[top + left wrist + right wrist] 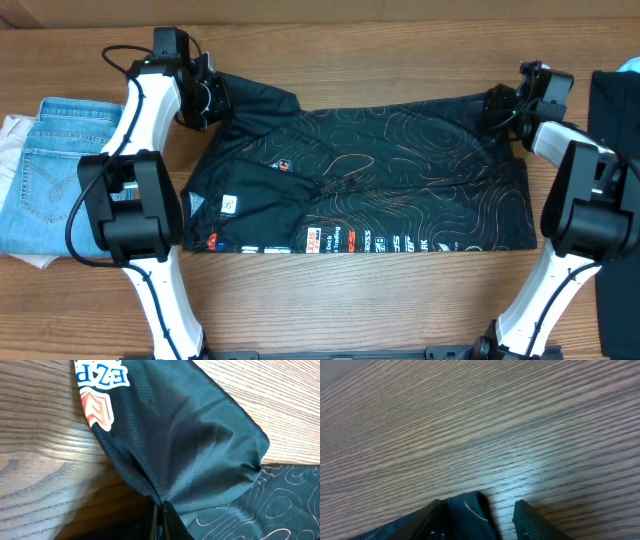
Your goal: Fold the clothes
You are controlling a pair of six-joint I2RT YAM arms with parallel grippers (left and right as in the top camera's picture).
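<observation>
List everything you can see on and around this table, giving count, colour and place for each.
jersey: one, black with orange-tan contour lines, spread across the table's centre
jeans: one pair, light blue, left edge
white cloth: one, white, peeking from beneath the jeans
dark cloth: one, black, right edge, cut off by the frame
table: one, brown wood, under everything
left hand: one, black, shut on the jersey's far-left corner
right hand: one, black, open at the jersey's far-right corner
</observation>
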